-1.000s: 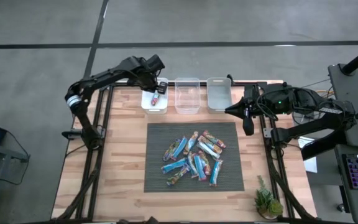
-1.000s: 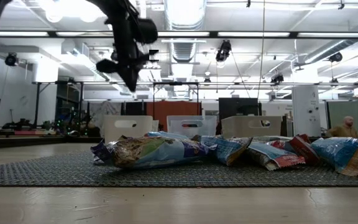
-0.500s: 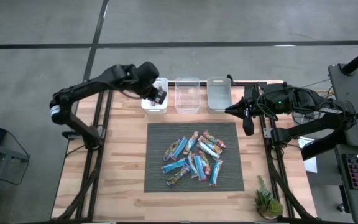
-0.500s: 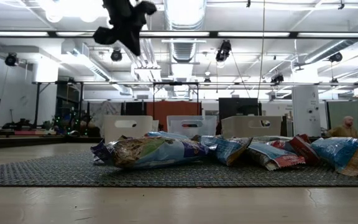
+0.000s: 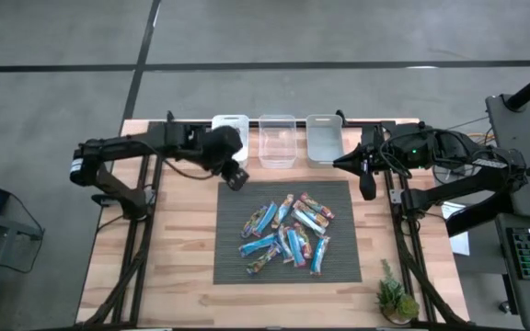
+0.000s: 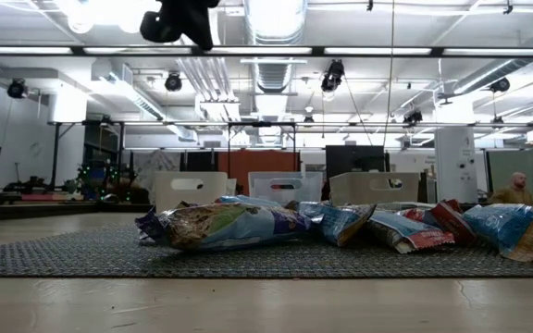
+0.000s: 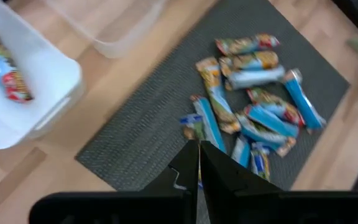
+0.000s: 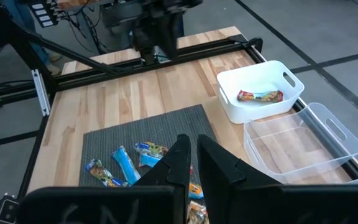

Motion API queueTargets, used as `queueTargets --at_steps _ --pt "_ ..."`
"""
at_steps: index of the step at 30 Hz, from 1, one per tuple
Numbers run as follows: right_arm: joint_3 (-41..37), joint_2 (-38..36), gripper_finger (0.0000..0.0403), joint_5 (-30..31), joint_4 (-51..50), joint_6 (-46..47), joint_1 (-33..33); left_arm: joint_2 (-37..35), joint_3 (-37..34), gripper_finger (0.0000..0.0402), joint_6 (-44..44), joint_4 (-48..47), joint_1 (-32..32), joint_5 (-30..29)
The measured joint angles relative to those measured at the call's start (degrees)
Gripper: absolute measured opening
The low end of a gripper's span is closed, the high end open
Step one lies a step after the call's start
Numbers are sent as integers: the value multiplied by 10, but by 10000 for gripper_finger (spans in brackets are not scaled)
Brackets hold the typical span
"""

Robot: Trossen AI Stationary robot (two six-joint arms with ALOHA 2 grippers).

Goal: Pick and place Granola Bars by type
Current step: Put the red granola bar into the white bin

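Left claw (image 5: 236, 178), pressed together and empty, hangs at 10 o'clock off the bars (image 5: 287, 232) heaped on the mat (image 5: 233, 262); overlapping wrappers risk a double pick. Right claw (image 5: 367, 188) waits closed at 3.

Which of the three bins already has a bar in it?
The white bin at the left end of the row, nearest the left arm: one granola bar lies in it. The clear middle bin shows only bare table through it.

Overhead, table-level, 2 wrist views
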Motion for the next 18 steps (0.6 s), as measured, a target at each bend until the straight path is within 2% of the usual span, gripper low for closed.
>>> queueTargets --at_steps 7,13,18 --pt "0 0 22 0 0 0 0 -2 0 0 6 9 -57 -7" --pt "0 0 22 0 0 0 0 -25 0 0 21 40 -91 -110" --pt "0 0 22 0 0 0 0 -55 0 0 58 78 -99 -127"
